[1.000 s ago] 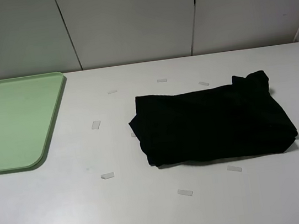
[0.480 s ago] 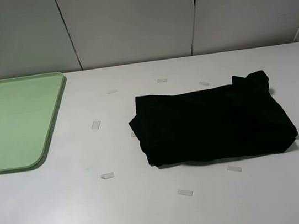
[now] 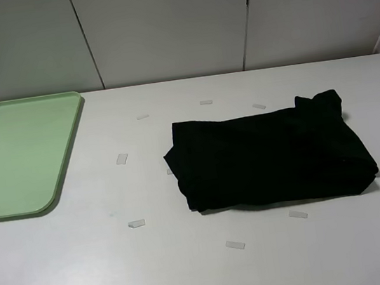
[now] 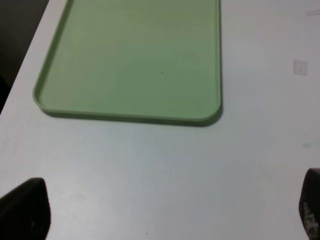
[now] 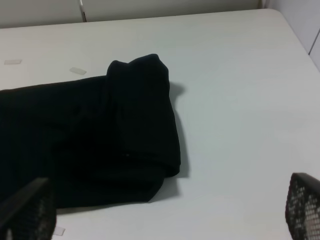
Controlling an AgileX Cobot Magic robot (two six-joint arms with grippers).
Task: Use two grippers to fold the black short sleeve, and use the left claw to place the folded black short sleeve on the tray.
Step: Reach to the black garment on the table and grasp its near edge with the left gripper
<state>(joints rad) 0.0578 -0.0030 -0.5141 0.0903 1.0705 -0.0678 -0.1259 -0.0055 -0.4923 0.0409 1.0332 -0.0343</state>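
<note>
Exterior high view shows the shirt (image 3: 270,159) lying in a rough, doubled-over rectangle on the counter (image 3: 87,270), right of the middle and well apart from the tray (image 3: 15,160) at the far left corner. Bits of tape (image 3: 136,224) lie scattered around it. Neither arm shows in this view. The left gripper (image 4: 167,212) hangs over bare counter near the tray's near edge, jaws spread wide and empty. The right gripper (image 5: 165,212), equally wide and empty, hangs by the shirt's right end, where a rolled flap stands up. The cloth looks light, limp and layered, so a pinch on one layer would likely peel it open. The better hold is probably at two corners of one edge, through every layer.
</note>
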